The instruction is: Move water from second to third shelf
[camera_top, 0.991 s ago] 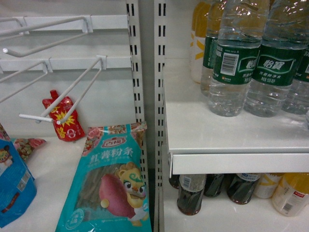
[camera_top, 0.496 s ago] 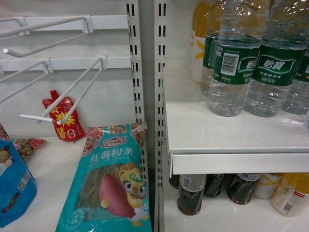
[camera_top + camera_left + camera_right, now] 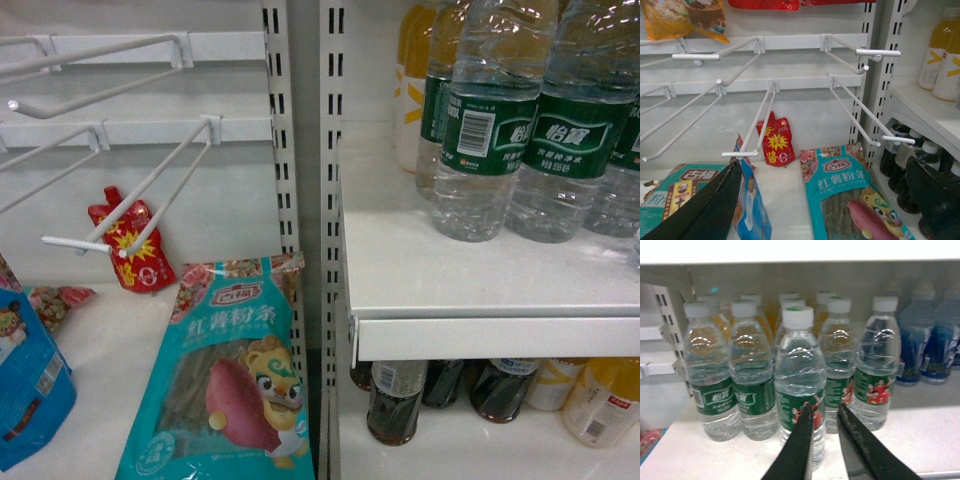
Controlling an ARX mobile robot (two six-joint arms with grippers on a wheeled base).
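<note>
Several clear ribbed plastic water bottles with dark green wrap labels stand bunched together on the white shelf (image 3: 480,275), and that shelf is my landmark for everything else. One of them, the front water bottle (image 3: 799,385) with the white cap and red-shirted figures on its label, sits closest to the right wrist camera, a bit ahead of its neighbours. The right gripper (image 3: 826,412) pokes up right in front of it, black jaws slightly parted, tips level with the label and lined up on the bottle; honestly can't tell if they touch it yet, but they aren't clamped on it. Behind the green-label rows are some yellow-orange drink bottles (image 3: 767,315), and to the right on the same shelf stand blue-labelled bottles (image 3: 920,342).

Under the shelf, dark cola bottles (image 3: 395,400) with pale labels line up, with yellow juice bottles (image 3: 600,400) beside them on the right.

Left of the shelf, past the slotted white upright (image 3: 283,150), it's the peg-hook bay: white wire hooks (image 3: 150,180), a small red spouted pouch (image 3: 130,240) against the back wall, and a teal snack bag with a sweet potato cartoon (image 3: 230,380) leaning below. The left gripper (image 3: 830,200) hangs in that bay, jaws spread wide apart, holding nothing, well away from the shelf.
</note>
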